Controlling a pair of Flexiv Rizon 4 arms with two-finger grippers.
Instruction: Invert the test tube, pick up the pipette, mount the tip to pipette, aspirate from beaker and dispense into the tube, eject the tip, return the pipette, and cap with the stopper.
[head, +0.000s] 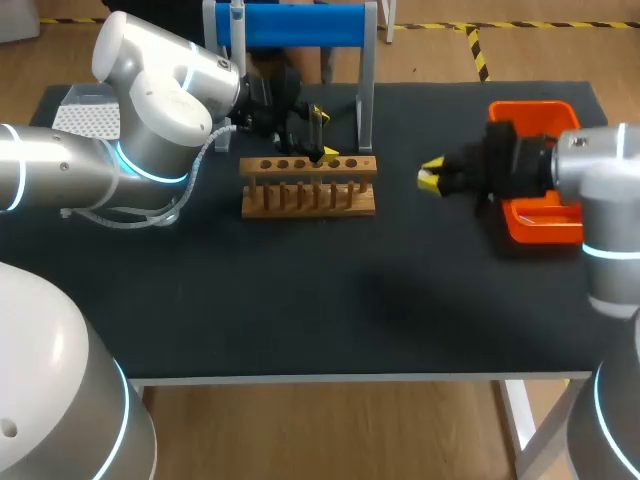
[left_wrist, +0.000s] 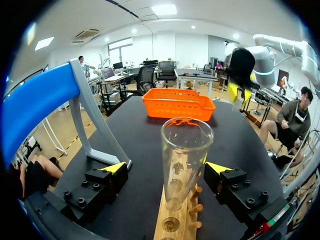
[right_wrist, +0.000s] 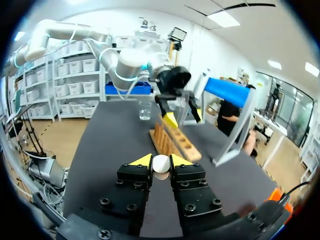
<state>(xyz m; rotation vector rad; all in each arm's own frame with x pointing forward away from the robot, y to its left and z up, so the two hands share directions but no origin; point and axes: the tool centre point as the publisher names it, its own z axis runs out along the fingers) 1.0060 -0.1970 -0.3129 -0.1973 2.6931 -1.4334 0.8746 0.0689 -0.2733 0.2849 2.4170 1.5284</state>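
Currently, left fingers (left_wrist: 114, 168) apart flanking upright test tube (left_wrist: 182, 160), right fingers (right_wrist: 142, 161) clamped on stopper (right_wrist: 161, 164).

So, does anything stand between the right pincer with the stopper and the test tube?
No object lies on the table between the right pincer, shut on the stopper, and the rack. But the left pincer stands open around the test tube, close on both sides.

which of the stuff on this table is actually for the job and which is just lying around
For the job: test tube in the wooden rack, beaker, white stopper in the right end effector, blue stand.
Also for the job, as far as shown: orange basket, white perforated tray.
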